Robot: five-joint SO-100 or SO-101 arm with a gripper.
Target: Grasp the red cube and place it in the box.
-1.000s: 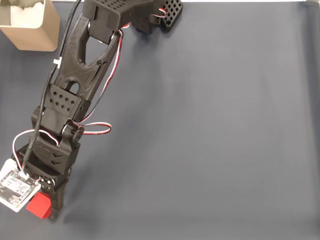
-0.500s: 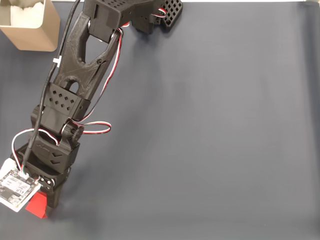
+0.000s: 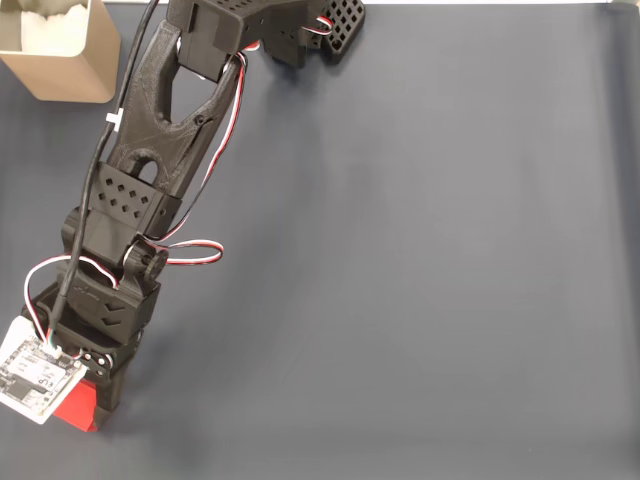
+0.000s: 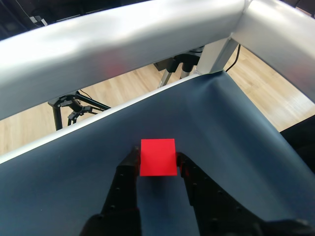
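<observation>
The red cube (image 4: 157, 157) sits squeezed between the two black fingertips of my gripper (image 4: 157, 160) in the wrist view, so the gripper is shut on it. In the fixed view the cube (image 3: 76, 411) peeks out from under the gripper (image 3: 90, 405) at the bottom left of the dark mat, partly covered by the wrist and its white circuit board. Far from the gripper, the tan box (image 3: 70, 70) stands in the top left corner. I cannot tell whether the cube is off the mat.
The arm (image 3: 160, 120) stretches diagonally from its base at the top centre down to the bottom left. A silver metal frame (image 4: 123, 34) crosses the wrist view beyond the mat's edge (image 4: 162, 88). The dark mat (image 3: 420, 260) lies open to the right.
The wrist has shifted slightly up the fixed view and the fingers have closed in on the red cube. Less of the cube shows than a second ago.
</observation>
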